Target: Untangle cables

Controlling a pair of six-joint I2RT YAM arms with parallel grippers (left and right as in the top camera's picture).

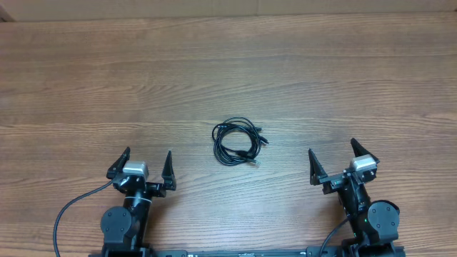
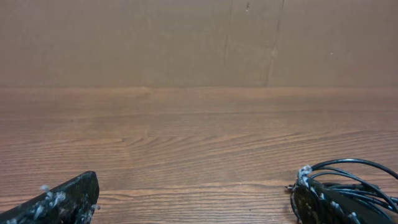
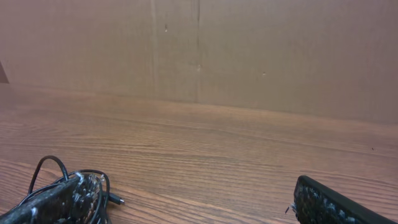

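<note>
The cables (image 1: 239, 141) lie as one small black coil around the middle of the wooden tabletop (image 1: 228, 64), a little to the near side, with several loops stacked on one another and small plug ends poking out at the coil's right and near-right edge. Nothing touches the bundle.

The left tool (image 1: 148, 151) sits at the near left, its two fingers spread wide apart with nothing between them, well apart from the coil. The right tool (image 1: 331, 146) sits at the near right, likewise spread and empty. The coil lies between the two tools and slightly farther out than both.

From the left wrist the loops show just behind the right finger (image 2: 323, 202); from the right wrist they show behind the left finger (image 3: 56, 200). A plain brown wall (image 2: 186, 43) rises at the far edge of the tabletop
</note>
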